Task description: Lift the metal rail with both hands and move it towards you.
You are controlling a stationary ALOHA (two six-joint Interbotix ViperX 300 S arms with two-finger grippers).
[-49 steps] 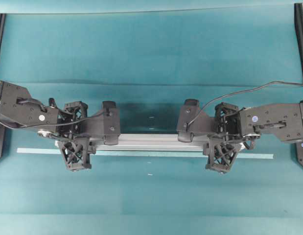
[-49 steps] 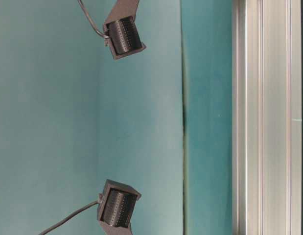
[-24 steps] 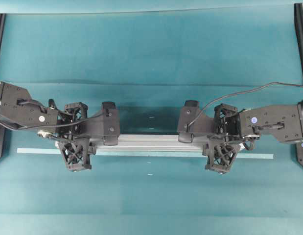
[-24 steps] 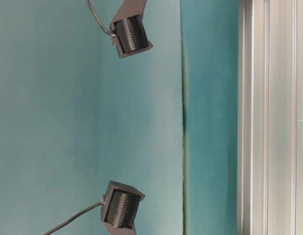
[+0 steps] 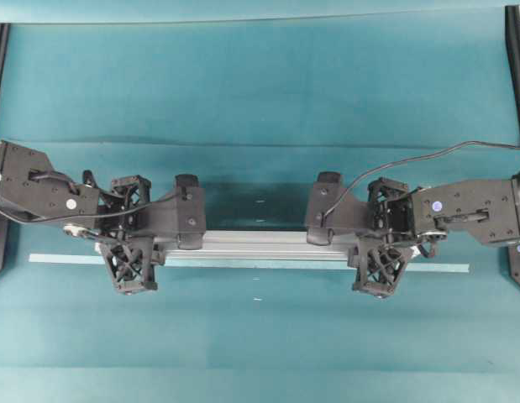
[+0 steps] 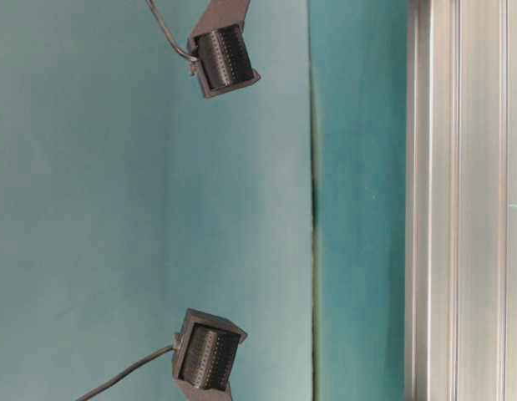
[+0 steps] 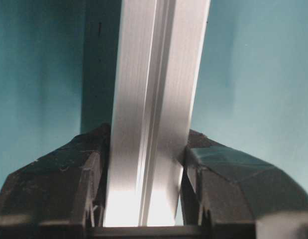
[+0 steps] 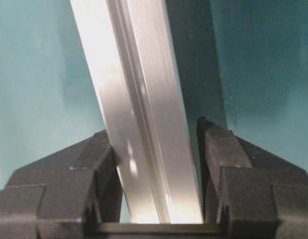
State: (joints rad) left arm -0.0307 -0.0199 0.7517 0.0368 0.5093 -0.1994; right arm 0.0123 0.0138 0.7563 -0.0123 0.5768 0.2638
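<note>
Metal rail (image 5: 255, 244): you see brushed silver aluminium with lengthwise grooves, bright and reflective in both wrist views.
Left gripper (image 5: 130, 238): your left fingers look like matt black plastic in an open lattice; the pads (image 7: 59, 186) appear scuffed and dusty.
Right gripper (image 5: 383, 237): the same matt black plastic; its pads (image 8: 64, 186) look smoother, with a faint sheen.
Table (image 5: 260, 84): a matt teal surface, soft-looking, with a seam.
Tape strip (image 5: 449, 268): thin, flat, pale teal, dull.
</note>
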